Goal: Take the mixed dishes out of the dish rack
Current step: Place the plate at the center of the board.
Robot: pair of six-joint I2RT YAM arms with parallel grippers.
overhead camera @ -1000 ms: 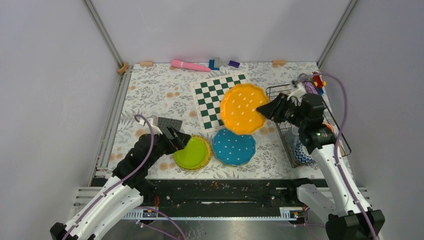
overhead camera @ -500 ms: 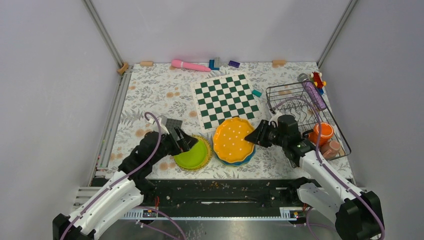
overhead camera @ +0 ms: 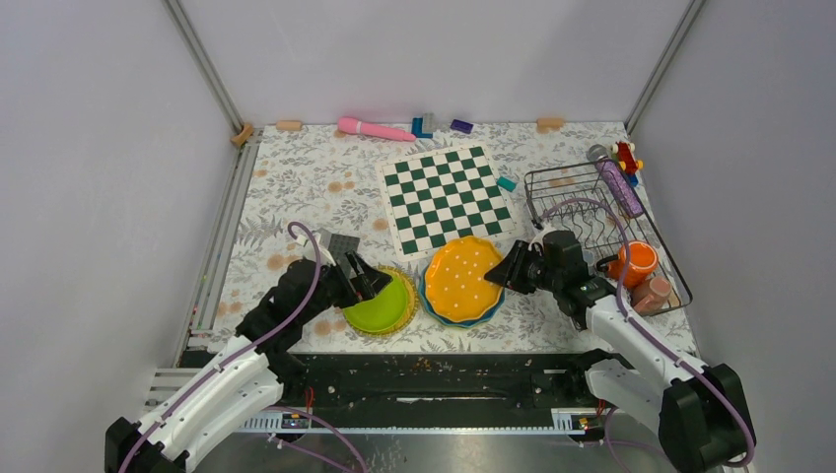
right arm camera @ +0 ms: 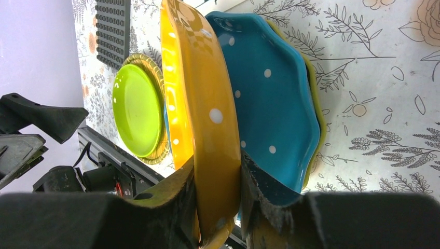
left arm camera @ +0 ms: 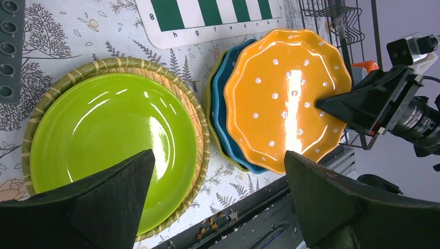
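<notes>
My right gripper [overhead camera: 508, 272] is shut on the right rim of the orange white-dotted scalloped plate [overhead camera: 459, 277], held tilted just over the teal dotted plate [overhead camera: 487, 309]; the right wrist view shows the orange plate [right arm camera: 200, 114] clamped between both fingers, the teal plate [right arm camera: 270, 104] behind it and a yellow-green plate [right arm camera: 317, 124] beneath. The lime-green plate [overhead camera: 378, 304] lies on a woven plate [overhead camera: 403, 281]. My left gripper [overhead camera: 361, 279] is open and empty above its left side; in the left wrist view [left arm camera: 218, 199] both stacks show. The dish rack [overhead camera: 582, 187] holds an orange cup [overhead camera: 635, 262] and a pink cup [overhead camera: 654, 292].
The green-and-white chessboard [overhead camera: 446, 194] lies behind the plates. A grey studded baseplate [overhead camera: 333, 243] is behind my left gripper. A purple tube [overhead camera: 619, 185] and red toy [overhead camera: 625, 156] sit at the rack's far corner. A pink object [overhead camera: 373, 128] and small blocks lie at the back edge.
My right gripper carried the orange dotted plate from above the chessboard, forward and down, onto the teal plate. My left gripper stayed over the lime-green plate.
</notes>
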